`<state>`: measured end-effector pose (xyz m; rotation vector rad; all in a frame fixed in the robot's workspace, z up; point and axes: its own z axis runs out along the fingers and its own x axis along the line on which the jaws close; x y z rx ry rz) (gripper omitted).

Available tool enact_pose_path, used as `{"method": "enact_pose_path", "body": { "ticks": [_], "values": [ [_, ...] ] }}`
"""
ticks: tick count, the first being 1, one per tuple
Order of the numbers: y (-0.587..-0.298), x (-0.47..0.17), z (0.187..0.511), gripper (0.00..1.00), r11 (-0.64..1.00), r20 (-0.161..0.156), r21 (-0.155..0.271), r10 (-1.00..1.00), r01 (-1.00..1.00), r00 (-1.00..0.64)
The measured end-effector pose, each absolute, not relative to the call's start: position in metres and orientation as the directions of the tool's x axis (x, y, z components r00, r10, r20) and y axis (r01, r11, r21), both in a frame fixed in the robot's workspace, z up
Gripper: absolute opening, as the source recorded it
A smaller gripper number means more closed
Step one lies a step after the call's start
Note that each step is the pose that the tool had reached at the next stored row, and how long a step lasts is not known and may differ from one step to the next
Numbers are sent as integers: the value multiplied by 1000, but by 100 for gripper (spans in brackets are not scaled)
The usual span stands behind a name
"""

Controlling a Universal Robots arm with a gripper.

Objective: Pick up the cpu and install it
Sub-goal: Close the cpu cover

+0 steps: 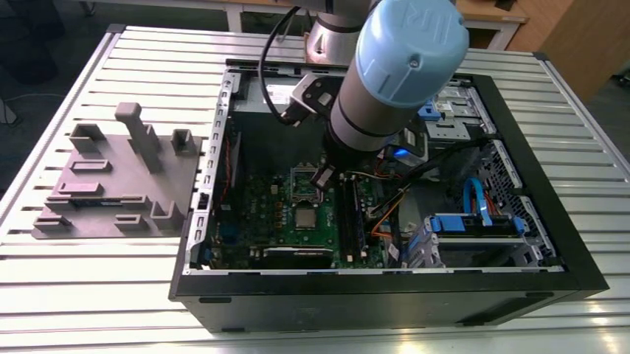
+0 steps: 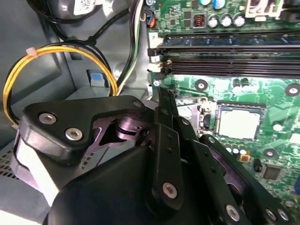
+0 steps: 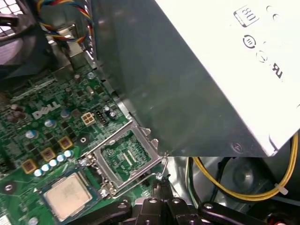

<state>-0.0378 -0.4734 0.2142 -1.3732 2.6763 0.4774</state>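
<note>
- The open computer case (image 1: 394,295) lies on the slatted table (image 1: 99,310), with the arm (image 1: 403,44) reached down into it over the motherboard (image 1: 265,214); a grey fixture (image 1: 118,184) stands outside the case, at the exterior view's left.
- The socket's hinged frame (image 3: 140,173) is seen swung up and open in the first wrist view.
- The cpu (image 3: 69,197) is already laid flat in its socket, silver top up, just beside the raised frame; nothing is carried.
- The gripper (image 3: 161,186) is held just beside the frame's free edge; its fingertips appear drawn together with nothing between them; contact with the frame cannot be made out.
- The picking and placing are judged done; the step in hand is judged to be the securing of the chip.
- A gentle, square push on the frame is called for, so that the chip is not shifted.
</note>
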Motion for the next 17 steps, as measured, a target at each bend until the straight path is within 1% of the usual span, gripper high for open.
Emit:
{"method": "enact_pose_path", "body": {
  "ticks": [3,17],
  "values": [
    [-471,-37,211,10,544,-230,235,-774,-806,-590],
    [-459,-36,202,10,543,-234,238,-773,-806,-590]
  ]
}}
